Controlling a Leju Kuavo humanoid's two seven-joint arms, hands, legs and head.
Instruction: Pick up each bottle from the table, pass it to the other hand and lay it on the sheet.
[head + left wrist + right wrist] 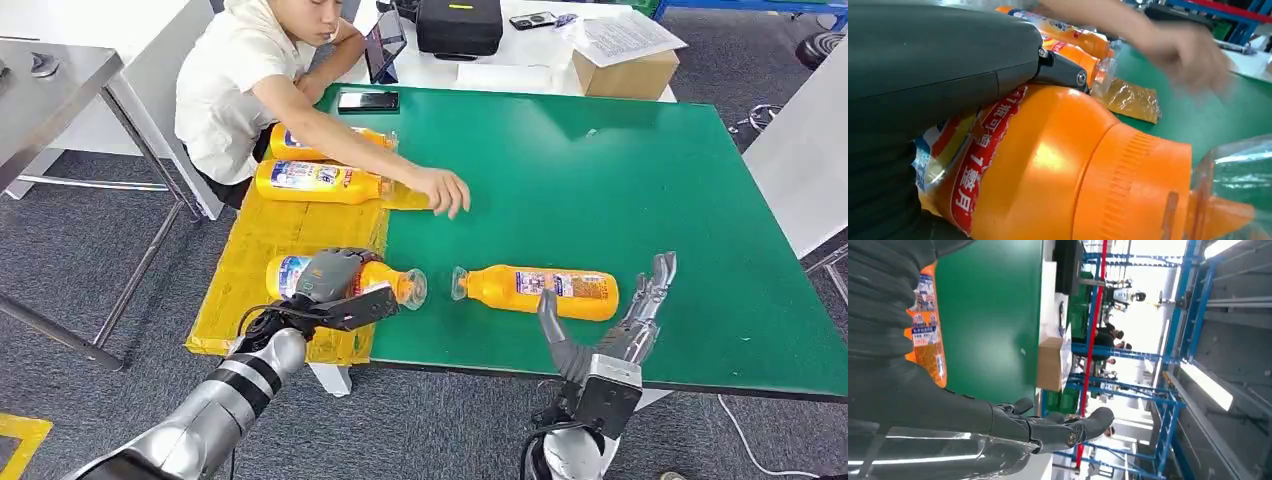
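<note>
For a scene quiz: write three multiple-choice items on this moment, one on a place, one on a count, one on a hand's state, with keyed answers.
1. Where does the bottle by the right hand lie?
A. on the green mat
B. on the yellow sheet
C. on the cardboard box

2. How many orange bottles show in the head view?
A. two
B. four
C. six

3. What is the left hand doing?
A. hanging open
B. gripping a bottle
C. pressing the phone

Answers: 1 A, the free bottle rests on the green mat; 2 B, two far on the yellow sheet, two near; 3 B, its fingers wrap the held bottle.
</note>
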